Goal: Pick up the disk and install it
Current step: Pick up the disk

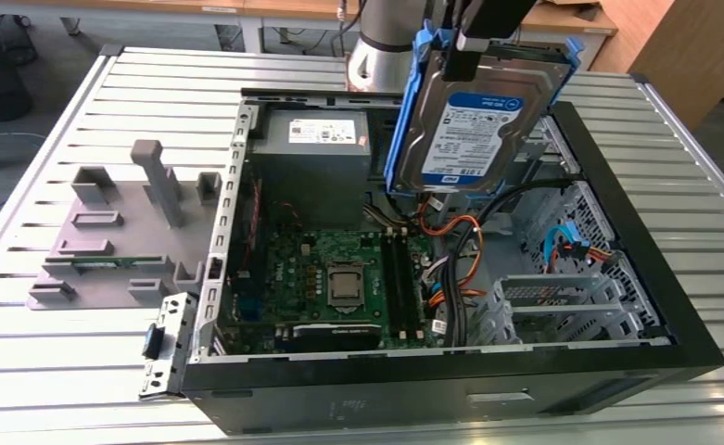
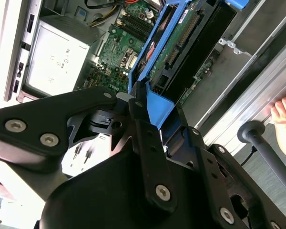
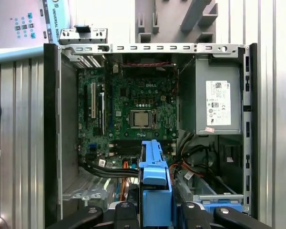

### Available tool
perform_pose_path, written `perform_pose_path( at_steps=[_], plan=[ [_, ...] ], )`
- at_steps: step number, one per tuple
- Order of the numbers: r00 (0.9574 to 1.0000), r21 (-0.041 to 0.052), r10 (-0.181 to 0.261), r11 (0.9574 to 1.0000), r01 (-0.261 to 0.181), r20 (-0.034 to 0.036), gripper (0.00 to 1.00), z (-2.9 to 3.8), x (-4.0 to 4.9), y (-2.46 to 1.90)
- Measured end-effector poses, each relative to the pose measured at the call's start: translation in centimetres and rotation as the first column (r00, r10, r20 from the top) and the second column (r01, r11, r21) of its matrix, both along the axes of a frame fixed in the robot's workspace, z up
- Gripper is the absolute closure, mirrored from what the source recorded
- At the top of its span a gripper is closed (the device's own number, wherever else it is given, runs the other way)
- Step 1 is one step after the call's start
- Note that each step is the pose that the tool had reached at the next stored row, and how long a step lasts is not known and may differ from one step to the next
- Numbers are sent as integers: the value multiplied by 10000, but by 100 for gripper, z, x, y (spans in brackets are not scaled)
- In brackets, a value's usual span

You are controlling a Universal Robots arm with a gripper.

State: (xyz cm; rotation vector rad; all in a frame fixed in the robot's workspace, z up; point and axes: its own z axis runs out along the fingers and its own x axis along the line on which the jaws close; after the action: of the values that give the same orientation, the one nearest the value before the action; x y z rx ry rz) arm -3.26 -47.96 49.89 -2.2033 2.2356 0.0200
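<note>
- The jaws are clenched on the disk (image 1: pixel 476 130), gripping it by its upper blue rail. In the second wrist view a black finger (image 2: pixel 147 140) presses against that rail's edge.
- The disk hangs in the air over the open computer case (image 1: pixel 677 306). It stands nearly upright, label toward the exterior view and connector edge uppermost.
- Its lowest edge lines up over the orange and black cables (image 1: pixel 450 236); how much gap lies between them cannot be told.
- The grey power supply (image 1: pixel 318 139) sits on the exterior view's left of the disk, and the case's black side wall stands on its right.
- The motherboard (image 1: pixel 336 269) lies flat and uncovered on the case floor.
- A silver drive cage (image 1: pixel 560 301) stands in the case, below the disk in the exterior view.
- A grey fixture (image 1: pixel 114 232) rests on the slatted counter (image 1: pixel 77 371), outside the case wall and well apart from the disk.
- A person's hand (image 2: pixel 283 121) shows beyond the case's outer edge in the second wrist view.
</note>
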Motion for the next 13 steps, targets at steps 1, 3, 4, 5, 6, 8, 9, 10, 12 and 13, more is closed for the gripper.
perform_pose_path(
  at_steps=[1,3,4,5,6,8,9,10,12,13],
  plan=[
    [10000,0,0,10000,0,0,64,0,3,-3],
    [10000,-1,0,10000,0,0,64,0,5,-15],
    [10000,-2,0,10000,0,0,64,0,5,-24],
    [10000,-3,0,10000,0,0,64,0,5,-34],
    [10000,-5,0,10000,0,0,64,0,5,-46],
    [10000,-7,0,10000,0,0,64,0,5,-70],
    [10000,-8,0,10000,0,0,64,0,5,-83],
    [10000,-9,0,10000,0,0,64,0,5,-96],
    [10000,-10,0,10000,0,0,64,-1,5,-123],
    [10000,-11,0,10000,0,0,64,-1,5,-142]
  ],
)
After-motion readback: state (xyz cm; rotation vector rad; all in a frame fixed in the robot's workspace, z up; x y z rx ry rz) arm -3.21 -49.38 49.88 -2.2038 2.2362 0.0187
